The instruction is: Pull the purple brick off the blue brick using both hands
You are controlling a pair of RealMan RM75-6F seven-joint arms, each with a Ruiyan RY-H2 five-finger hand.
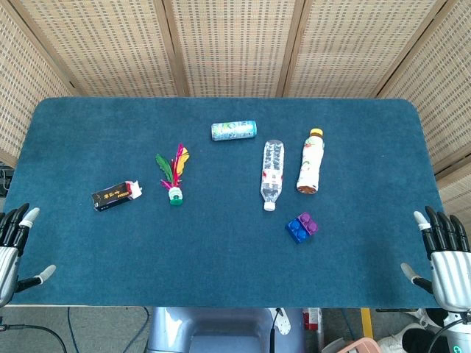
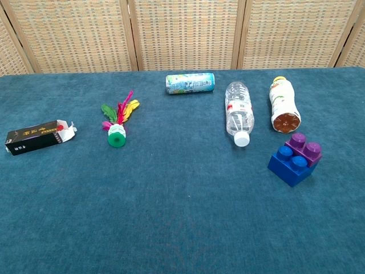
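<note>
The table (image 1: 221, 243) is covered in blue cloth. Only in the head view are the left hand (image 1: 13, 246) and right hand (image 1: 441, 254) seen, at its near corners, apparently released with fingers spread. The purple brick (image 2: 303, 147) is joined to the blue brick (image 2: 290, 165), near the water bottle (image 2: 238, 117).

Bare blue cloth desk (image 1: 221, 250) lies open around the joined purple and blue plastic bricks (image 1: 302, 227) — only the clear plastic bottle (image 1: 271, 175) and white orange-capped bottle (image 1: 310, 161) crowd behind.
</note>
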